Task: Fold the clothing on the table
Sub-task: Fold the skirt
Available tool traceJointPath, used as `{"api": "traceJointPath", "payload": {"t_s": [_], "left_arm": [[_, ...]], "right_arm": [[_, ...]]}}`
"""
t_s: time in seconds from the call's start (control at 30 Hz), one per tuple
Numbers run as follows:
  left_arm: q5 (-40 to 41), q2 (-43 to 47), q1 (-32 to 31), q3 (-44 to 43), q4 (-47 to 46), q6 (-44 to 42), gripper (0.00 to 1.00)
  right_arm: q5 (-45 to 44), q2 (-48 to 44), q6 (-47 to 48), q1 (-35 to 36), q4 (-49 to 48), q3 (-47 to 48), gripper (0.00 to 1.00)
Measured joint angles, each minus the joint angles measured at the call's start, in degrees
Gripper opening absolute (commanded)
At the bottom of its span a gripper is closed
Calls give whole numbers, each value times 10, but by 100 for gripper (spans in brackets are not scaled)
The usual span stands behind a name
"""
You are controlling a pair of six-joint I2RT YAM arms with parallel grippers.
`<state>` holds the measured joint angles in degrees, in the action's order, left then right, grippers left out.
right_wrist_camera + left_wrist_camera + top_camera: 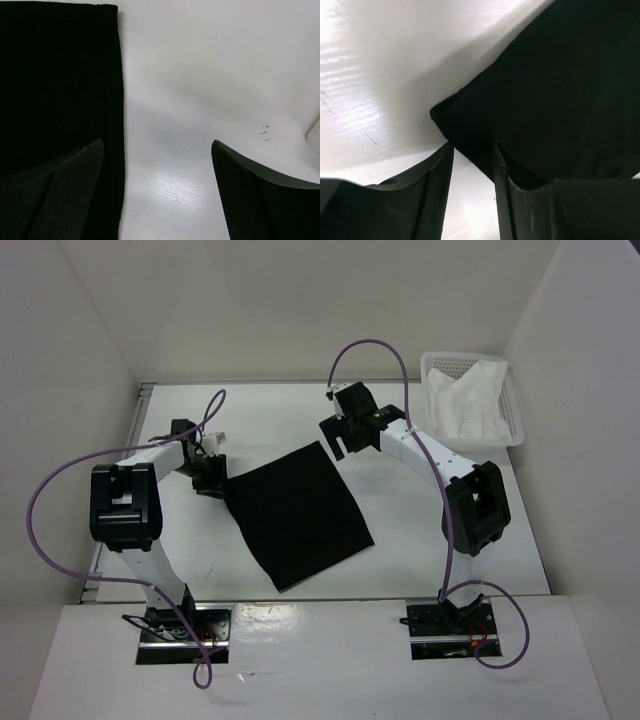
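The black clothing (300,510) lies flat on the white table (430,550) as a tilted rectangle. My left gripper (214,480) sits low at its left corner. In the left wrist view the jaws (472,147) stand a narrow gap apart, with the clothing's (560,90) edge running between the fingertips and white table showing behind it. My right gripper (338,436) hovers at the far corner. In the right wrist view it (157,145) is wide open, its left finger (65,190) over the clothing's (55,75) hem, its right finger over bare table.
A white mesh basket (514,430) holding a white cloth (465,400) stands at the back right corner. A metal rail (140,420) runs along the table's left edge. White walls enclose the table on three sides.
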<state>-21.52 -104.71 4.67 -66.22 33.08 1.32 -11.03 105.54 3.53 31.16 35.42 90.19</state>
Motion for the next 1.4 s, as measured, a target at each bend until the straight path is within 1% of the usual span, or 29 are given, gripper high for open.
{"api": "traceJointPath", "payload": {"t_s": [0.4, 0.43, 0.5, 0.57, 0.67, 0.7, 0.73, 0.8, 0.9, 1.07, 1.27, 1.4], "left_arm": [[-1, -9, 0, 0, -44, 21, 44], [-5, -11, 0, 0, -46, 21, 43], [-9, -13, 0, 0, -49, 22, 40], [-13, -16, 0, -1, -51, 22, 34], [-16, -27, 0, -13, -51, 24, 25], [-16, -32, 0, -19, -51, 24, 17], [-15, -37, 0, -24, -51, 24, 14], [-10, -48, -5, -39, -52, 25, 11], [10, -57, -26, -58, -59, 23, 11], [44, -58, -82, -78, -74, 21, 11], [68, -58, -140, -82, -83, 18, 12], [80, -58, -165, -81, -83, 17, 13]], "right_arm": [[7, 0, 5, 0, 2, -3, 92], [8, 0, 5, 0, 2, -3, 92], [10, 1, 5, 0, 2, -3, 92], [12, 2, 5, 0, 2, -3, 92], [18, 12, 4, 0, 2, -2, 91], [20, 19, 4, 0, 2, 0, 91], [24, 28, 4, 0, 3, 5, 91], [30, 50, 3, 0, 3, 18, 91], [38, 79, 2, 0, 3, 36, 89], [43, 101, -1, 0, -4, 52, 88], [43, 129, -12, 0, -20, 68, 84], [37, 139, -14, 0, -34, 59, 83]]}}
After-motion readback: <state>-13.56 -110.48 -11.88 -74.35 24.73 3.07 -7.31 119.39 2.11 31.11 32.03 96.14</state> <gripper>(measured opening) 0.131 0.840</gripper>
